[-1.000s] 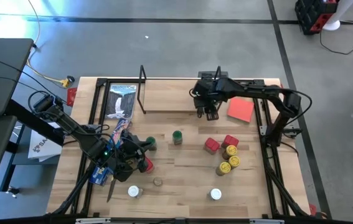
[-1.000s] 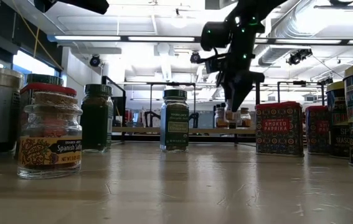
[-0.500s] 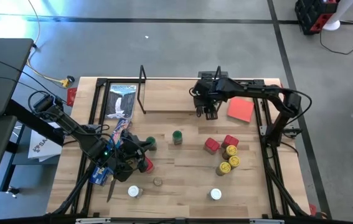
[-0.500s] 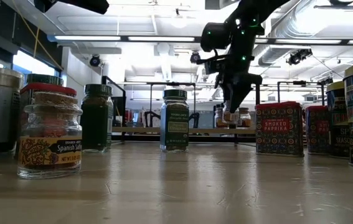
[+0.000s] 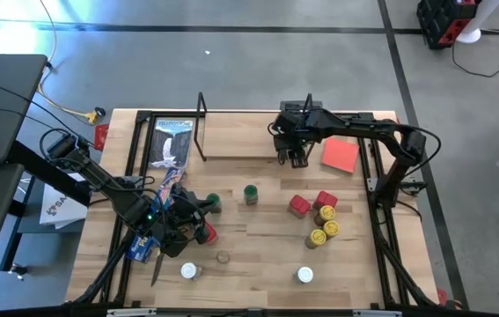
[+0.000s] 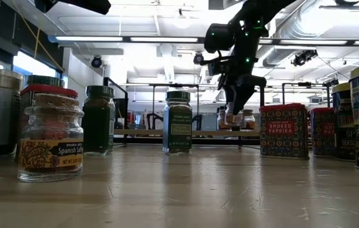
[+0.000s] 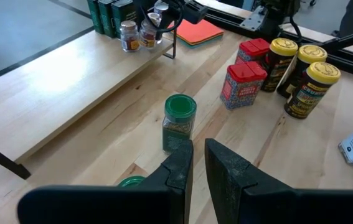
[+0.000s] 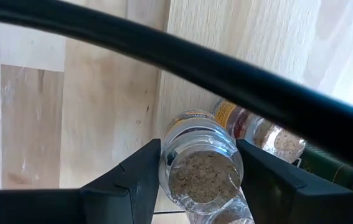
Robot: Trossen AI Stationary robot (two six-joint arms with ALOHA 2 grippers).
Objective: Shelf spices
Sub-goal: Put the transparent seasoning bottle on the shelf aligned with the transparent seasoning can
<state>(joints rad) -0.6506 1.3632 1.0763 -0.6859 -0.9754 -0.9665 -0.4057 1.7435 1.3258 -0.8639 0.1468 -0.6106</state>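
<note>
The wooden table (image 5: 258,242) carries the low shelf (image 5: 240,141) along its far edge, a flat red sheet (image 5: 340,156) just beside the shelf's right end, and a blue box (image 5: 173,141) at the left end. Scattered in front — two green-lidded jars (image 5: 250,193), two red tins (image 5: 311,203), three yellow-lidded jars (image 5: 322,225), white-lidded jars (image 5: 304,276) near the front edge.
</note>
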